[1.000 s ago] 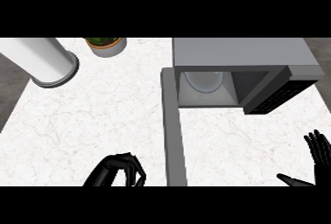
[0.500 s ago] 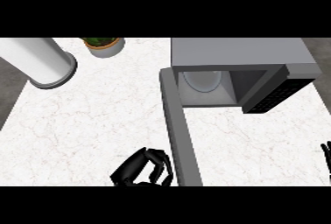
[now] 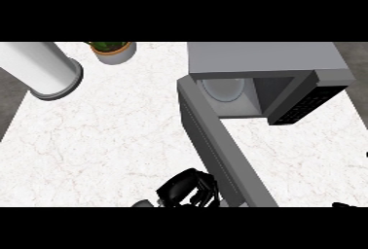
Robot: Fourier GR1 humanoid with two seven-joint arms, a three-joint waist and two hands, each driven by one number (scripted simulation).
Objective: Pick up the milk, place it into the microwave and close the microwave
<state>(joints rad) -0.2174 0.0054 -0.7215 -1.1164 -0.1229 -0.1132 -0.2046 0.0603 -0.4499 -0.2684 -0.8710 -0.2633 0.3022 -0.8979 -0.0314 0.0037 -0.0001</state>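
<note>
White marbled worktop (image 3: 108, 131) fills the head view.

1. A grey microwave (image 3: 266, 58) stands at upper right. Its door (image 3: 223, 146) is swung open and runs from the cavity's left side down towards the lower edge.
2. The cavity holds a pale round shape (image 3: 223, 90) at its left. It cannot be told whether this is the milk or a turntable, and the milk cannot be identified with certainty elsewhere.
3. The left robot hand (image 3: 188, 189) sits at the lower edge, just beside the door's left side; contact cannot be confirmed. Its fingers are curled inward, with nothing seen within them.
4. The right robot hand (image 3: 345, 204) shows only as dark slivers at the lower right; its state cannot be told.
5. A large white cylinder (image 3: 39, 68) with a grey end shows at upper left. A potted plant (image 3: 111, 48) is near it at the top edge.
</note>
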